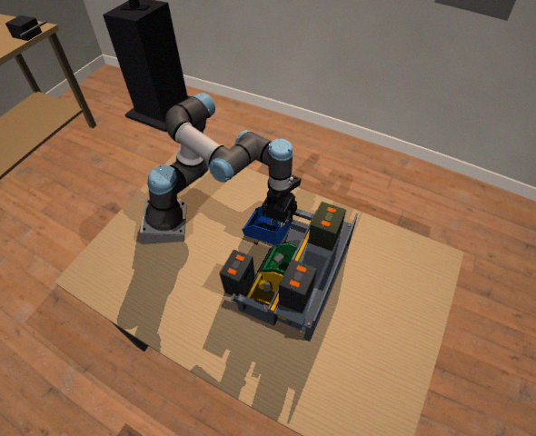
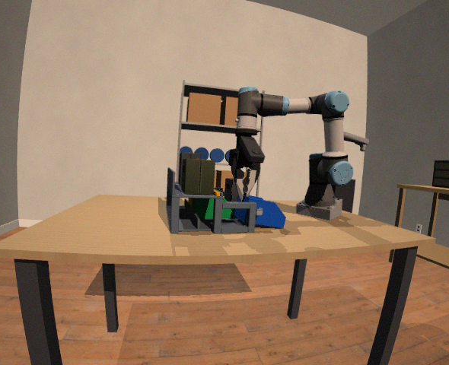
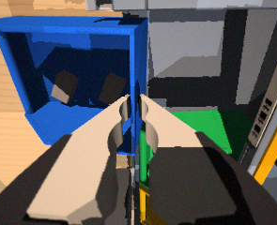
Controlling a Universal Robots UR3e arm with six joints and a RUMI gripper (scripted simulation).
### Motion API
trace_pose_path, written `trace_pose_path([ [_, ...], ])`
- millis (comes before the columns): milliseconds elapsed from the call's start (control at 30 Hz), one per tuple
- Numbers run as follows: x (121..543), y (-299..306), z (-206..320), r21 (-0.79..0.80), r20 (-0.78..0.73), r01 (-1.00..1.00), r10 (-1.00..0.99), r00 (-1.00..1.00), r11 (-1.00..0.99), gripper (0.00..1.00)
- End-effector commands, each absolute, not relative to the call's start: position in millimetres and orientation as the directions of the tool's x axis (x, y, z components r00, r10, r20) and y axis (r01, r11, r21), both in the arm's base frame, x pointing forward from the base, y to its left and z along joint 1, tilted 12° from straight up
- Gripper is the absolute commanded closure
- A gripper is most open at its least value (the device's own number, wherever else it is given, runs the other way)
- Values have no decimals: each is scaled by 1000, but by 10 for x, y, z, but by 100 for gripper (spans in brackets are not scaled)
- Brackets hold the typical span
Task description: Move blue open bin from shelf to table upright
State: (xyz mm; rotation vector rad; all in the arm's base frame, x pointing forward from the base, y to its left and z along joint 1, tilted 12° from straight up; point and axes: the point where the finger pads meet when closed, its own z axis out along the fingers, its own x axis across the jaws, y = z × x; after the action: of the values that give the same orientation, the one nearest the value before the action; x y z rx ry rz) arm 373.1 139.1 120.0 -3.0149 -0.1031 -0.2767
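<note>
The blue bin (image 1: 264, 235) (image 2: 269, 214) (image 3: 58, 127) is at the open side of the grey shelf (image 1: 255, 311) (image 2: 218, 220), mostly outside it and over the table. In the exterior view it is tilted, its outer end low near the table top. Two small parts, a left one (image 3: 64, 86) and a right one (image 3: 112, 88), lie inside it. My gripper (image 1: 277, 222) (image 2: 244, 197) (image 3: 134, 97) is shut on the bin's thin shelf-side wall, one fingertip on each side. Whether the bin touches the table is unclear.
A green bin (image 1: 288, 248) (image 2: 211, 210) (image 3: 199, 122) and a yellow bin (image 1: 273, 279) (image 3: 149, 206) sit in the shelf beside it. An olive box (image 1: 322, 230) (image 2: 198, 176) and a dark box (image 1: 296, 291) stand on the shelf. Another dark box (image 1: 234, 277) stands before the shelf.
</note>
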Motion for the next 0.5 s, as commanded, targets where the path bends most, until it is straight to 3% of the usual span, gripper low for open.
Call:
trace_pose_path([
  [0,3672,1386,1197,-105,188,78,57,980,-991,100],
  [467,3624,1383,1188,-105,188,78,57,980,-991,100],
])
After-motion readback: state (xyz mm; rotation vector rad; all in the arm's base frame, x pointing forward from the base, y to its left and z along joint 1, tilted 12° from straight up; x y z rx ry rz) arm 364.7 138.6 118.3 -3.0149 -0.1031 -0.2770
